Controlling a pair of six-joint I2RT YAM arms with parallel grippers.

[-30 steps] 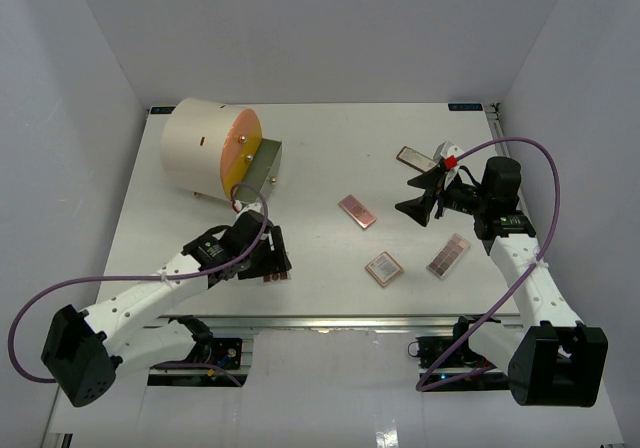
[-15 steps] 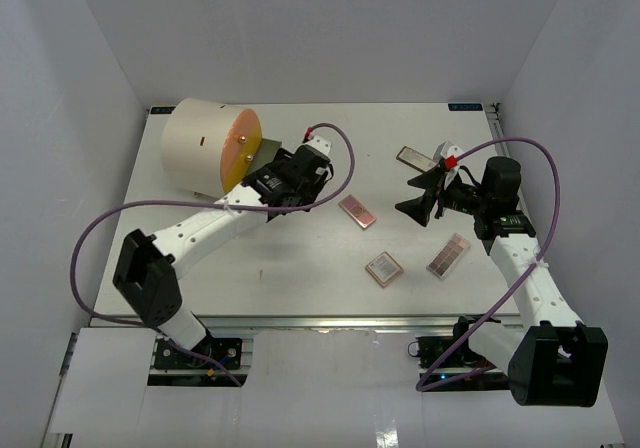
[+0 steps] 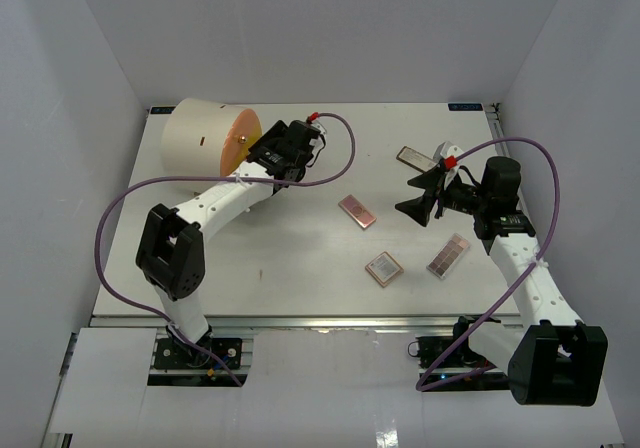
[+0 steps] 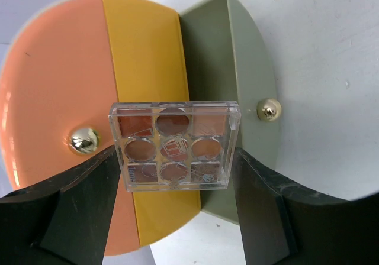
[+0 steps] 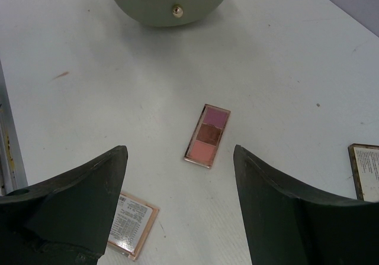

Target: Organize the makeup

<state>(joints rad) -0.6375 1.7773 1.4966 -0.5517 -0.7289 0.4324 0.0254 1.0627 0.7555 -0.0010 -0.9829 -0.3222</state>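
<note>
Square nine-pan palette is clamped by its two side edges between the fingers of the left gripper and held close before the cream cylinder. Behind it the green drawer is seen standing out from the face, beside peach and yellow segments with brass knobs. Right gripper is spread wide with nothing held, hung above the desk. Below it are noted a three-pan palette, a label-up palette and a cropped palette. A long palette lies beside the right arm.

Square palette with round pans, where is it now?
The palette sits in the left claw, in front of the cylinder's green drawer, back left of the table in the top view.
</note>
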